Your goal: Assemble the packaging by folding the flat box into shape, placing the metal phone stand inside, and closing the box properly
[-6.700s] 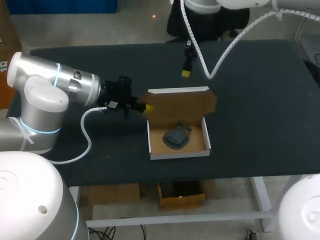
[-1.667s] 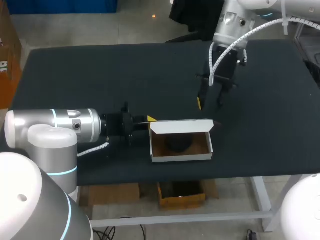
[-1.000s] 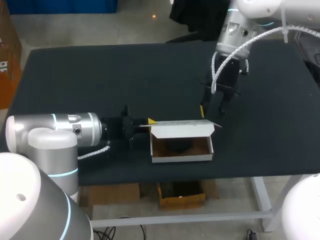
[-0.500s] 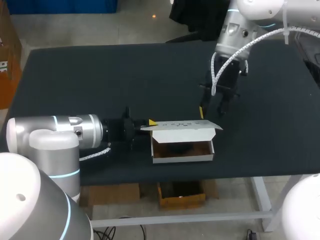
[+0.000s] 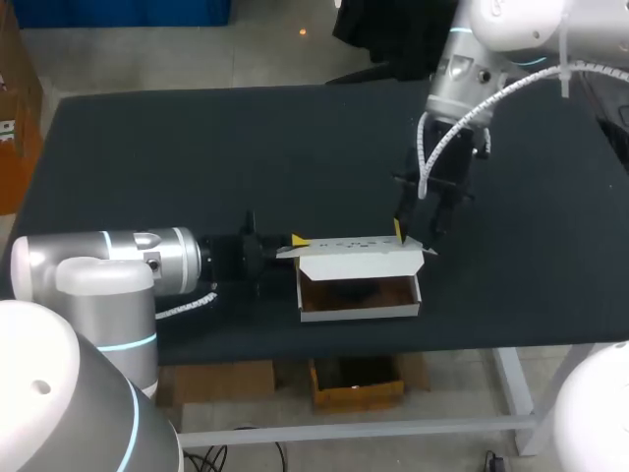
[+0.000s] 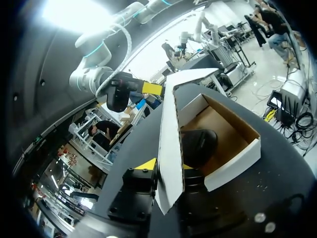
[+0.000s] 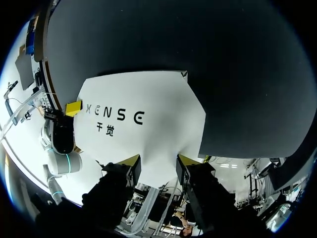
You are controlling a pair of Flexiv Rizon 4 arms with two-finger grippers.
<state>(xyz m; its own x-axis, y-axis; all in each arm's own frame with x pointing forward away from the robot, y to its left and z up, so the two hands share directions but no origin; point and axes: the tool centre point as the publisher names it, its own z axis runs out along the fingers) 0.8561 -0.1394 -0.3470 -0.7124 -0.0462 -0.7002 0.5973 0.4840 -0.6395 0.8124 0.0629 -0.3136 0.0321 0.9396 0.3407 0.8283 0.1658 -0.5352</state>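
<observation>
White cardboard box with brown interior (image 5: 359,307) stands on the black desk (image 5: 197,147), near the desk's front edge and slightly right of centre. The box's hinged white lid (image 5: 354,244) is attached along the far wall and lies lowered over the opening at a shallow angle, not seated; the front part of the interior is exposed in the head view. The lid's outer face carries dark lettering, seen in the right wrist view. A dark metal phone stand (image 6: 198,144) lies inside the box on its brown floor, partly under the lid. The left hand (image 5: 295,240) comes in low along the desk from the left and meets the lid's left end. In the left wrist view the lid panel (image 6: 171,144) runs edge-on between the two yellow tips, one on each face, and the left hand (image 6: 167,165) is opening around the lid. The right hand (image 5: 413,234) hangs from above at the lid's far right corner. In the right wrist view its fingers stand apart, their tips at the lid's (image 7: 143,119) edge; whether they touch it cannot be told.
</observation>
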